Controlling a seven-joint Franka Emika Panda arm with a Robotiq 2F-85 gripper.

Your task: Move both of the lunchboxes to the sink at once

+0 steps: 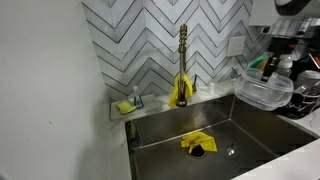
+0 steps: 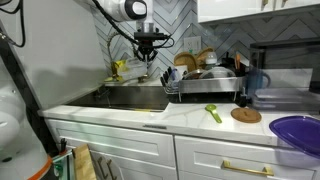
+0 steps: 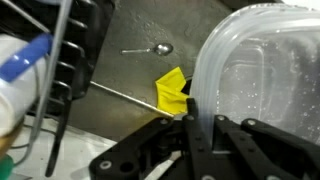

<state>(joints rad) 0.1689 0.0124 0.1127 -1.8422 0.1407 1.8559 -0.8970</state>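
Now the gripper point(image 3: 190, 118) is closed tight on the rim of the clear lunchboxes point(image 3: 262, 75).
The wrist view shows the pinch itself: the black fingers hold the near edge, and the containers reach out just ahead of them. Under them lie the steel floor of the sink point(image 3: 140, 25), a yellow cloth point(image 3: 172, 90) and a spoon point(image 3: 150, 49). In an exterior view the lunchboxes point(image 1: 265, 90) hang just below the gripper, in the air above the basin's side, and farther back stands the gold faucet point(image 1: 182, 55), which the wrist view does not show.
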